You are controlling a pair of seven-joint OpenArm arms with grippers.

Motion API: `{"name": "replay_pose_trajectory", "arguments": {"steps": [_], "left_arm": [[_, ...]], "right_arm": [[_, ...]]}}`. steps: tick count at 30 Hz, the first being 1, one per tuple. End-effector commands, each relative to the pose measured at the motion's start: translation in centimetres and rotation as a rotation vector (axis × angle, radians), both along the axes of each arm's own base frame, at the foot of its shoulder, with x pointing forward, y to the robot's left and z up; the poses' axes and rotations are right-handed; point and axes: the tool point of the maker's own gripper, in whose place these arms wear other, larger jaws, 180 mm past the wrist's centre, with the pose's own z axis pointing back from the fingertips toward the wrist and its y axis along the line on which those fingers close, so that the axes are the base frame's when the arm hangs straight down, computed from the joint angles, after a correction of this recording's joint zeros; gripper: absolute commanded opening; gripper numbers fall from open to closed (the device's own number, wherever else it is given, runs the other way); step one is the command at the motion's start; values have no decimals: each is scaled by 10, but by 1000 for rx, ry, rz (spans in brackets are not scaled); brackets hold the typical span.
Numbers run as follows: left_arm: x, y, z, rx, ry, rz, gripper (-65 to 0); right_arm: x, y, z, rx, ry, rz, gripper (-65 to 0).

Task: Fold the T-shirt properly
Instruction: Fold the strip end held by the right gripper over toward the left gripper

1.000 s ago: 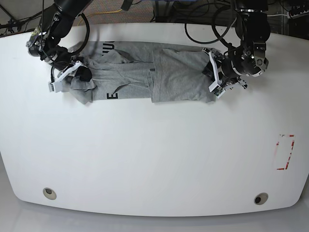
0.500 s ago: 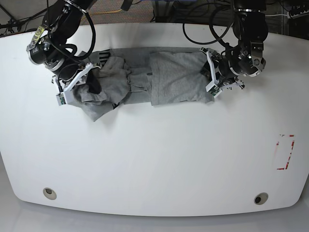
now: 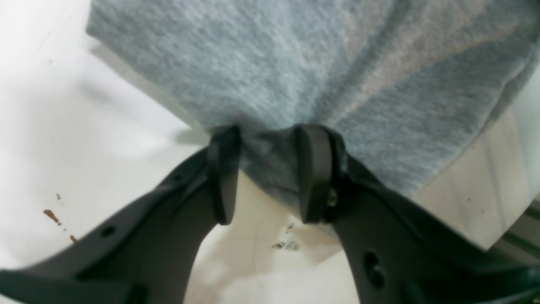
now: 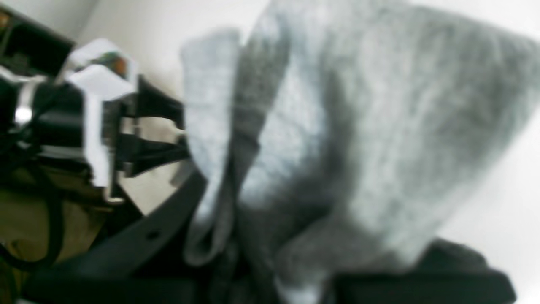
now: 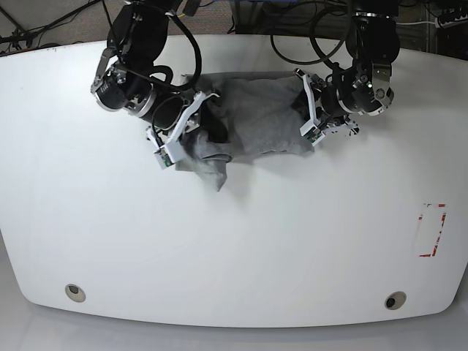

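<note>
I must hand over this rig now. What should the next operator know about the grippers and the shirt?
Left gripper: shut on the T-shirt, pinching its edge.
Right gripper: shut on the T-shirt, holding a bunched end lifted over the rest.
T-shirt lies at the table's far edge, between the arms.
Done: one end is being carried toward the other.
Left: lay it down, flatten, release.

The base view looks steeply down over the whole table (image 5: 234, 241); both wrist views sit close behind their end effectors, sharing the T-shirt (image 5: 256, 121).
</note>
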Motion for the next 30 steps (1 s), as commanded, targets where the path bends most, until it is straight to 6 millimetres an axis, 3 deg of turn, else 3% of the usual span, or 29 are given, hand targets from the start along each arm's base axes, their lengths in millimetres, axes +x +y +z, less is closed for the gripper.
{"name": "replay_pose_trajectory", "arguments": {"steps": [1,6,12,15,23,25,30], "left_arm": [[-1,2,2,16,-3,-3,-446],[0,5,1,19,-1,0,-446],[1,4,1,18,-2,1,-446],[1,4,2,16,-4,1,-446],[2,2,4,7,-10,0,-446],[2,2,4,6,-11,0,-446],[9,0,10,-35,-27,62,-446]], "right_arm": [[7,11,20,54,-74,14,-650],[2,30,16,89,-61,62,-541],[-2,46,18,102,-61,111,-515],[-3,48,18,104,-61,119,-463],[1,49,20,106,-69,122,-143],[0,53,18,110,-61,133,-117],[-10,93,12,170,-43,231,-127]]}}
